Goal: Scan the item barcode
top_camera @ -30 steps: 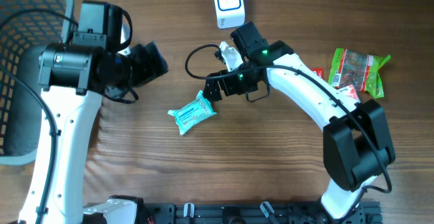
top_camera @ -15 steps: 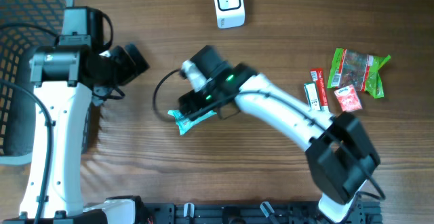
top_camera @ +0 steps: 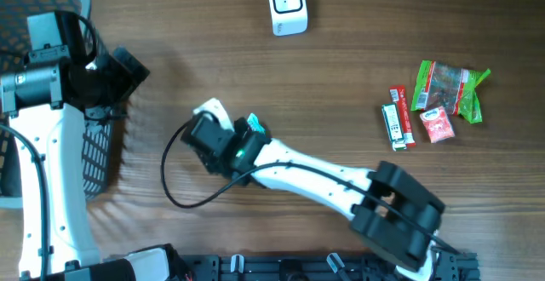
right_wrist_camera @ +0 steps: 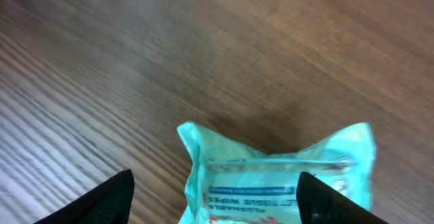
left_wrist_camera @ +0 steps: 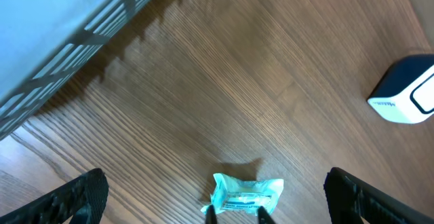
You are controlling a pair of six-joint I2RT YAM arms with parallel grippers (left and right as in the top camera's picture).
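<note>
- The right fingers (right_wrist_camera: 108,200) have dropped over the packet of wipes (right_wrist_camera: 281,176) and are narrowing. They are not yet clenched, and bare desk (right_wrist_camera: 102,61) shows between one finger and the packet's edge.
- A second ago they stood wider, up beside the packet on the scanner's side. Now the packet lies flat below them, partly hidden under the wrist from above.
- The left fingers (left_wrist_camera: 74,200) have spread to full width with nothing between them. That arm has drawn back toward the basket (top_camera: 94,145), leaving the packet well ahead of it.
- The scanner (top_camera: 287,4) stands well apart from the right fingers, farther up the desk.
- The pickup seems to belong to the right arm alone. The fingers must still line up and lower before the grasp closes; the lift, the carry and presenting the barcode remain to be done.
</note>
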